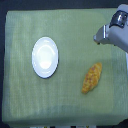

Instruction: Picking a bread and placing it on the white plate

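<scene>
- My fingers (100,36) hang at the upper part of the exterior view's right, over the green cloth-covered counter (65,95); the picture is too coarse for me to tell whether they are spread or pressed together, and nothing shows between them.
- My arm (120,30) enters from the upper corner on the exterior view's right, the grey wrist housing angled down toward the middle of the cloth.
- The bread (92,77) lies below my fingers in the picture and a touch toward the exterior view's left of my wrist, apart from me, flat on the cloth, not yet grasped.
- Its long axis runs on a slant, the upper tip leaning toward the exterior view's right, the lower tip toward the exterior view's left; I judge a grip across the narrow waist fits best, so my wrist must turn to cross that slant.
- The white plate (45,74) sits well apart from the bread on the exterior view's left, bare, with open cloth between the two.
- Nothing stands in the path from bread to plate; the bread rests nearer the counter's edge on the exterior view's right than the plate does, yet with cloth to spare all round.
</scene>
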Robot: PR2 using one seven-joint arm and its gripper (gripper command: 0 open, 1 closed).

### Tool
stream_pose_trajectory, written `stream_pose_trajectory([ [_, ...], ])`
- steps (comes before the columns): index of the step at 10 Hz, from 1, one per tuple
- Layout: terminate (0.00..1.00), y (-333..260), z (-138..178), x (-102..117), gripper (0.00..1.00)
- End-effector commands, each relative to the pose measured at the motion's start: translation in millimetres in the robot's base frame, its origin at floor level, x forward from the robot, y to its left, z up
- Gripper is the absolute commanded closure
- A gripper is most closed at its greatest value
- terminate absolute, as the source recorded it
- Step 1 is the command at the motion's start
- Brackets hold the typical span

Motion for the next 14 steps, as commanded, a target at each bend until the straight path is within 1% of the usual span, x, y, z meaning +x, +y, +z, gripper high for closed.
stream_pose_trajectory([
  [1, 0.0, 1.0, -0.2, -0.5, 0.0],
  [2, 0.0, 0.0, -1.2, -0.8, 0.0],
  [3, 0.0, -10.1, -6.2, -10.8, 0.0],
  [5, 0.0, -10.3, -13.6, -17.7, 0.0],
  [8, 0.0, 5.6, -42.4, -40.4, 0.0],
  [10, 0.0, 32.1, -67.8, -51.9, 0.0],
  [12, 0.0, 39.1, -80.2, -57.5, 0.0],
  [14, 0.0, 43.0, -101.2, -68.4, 0.0],
])
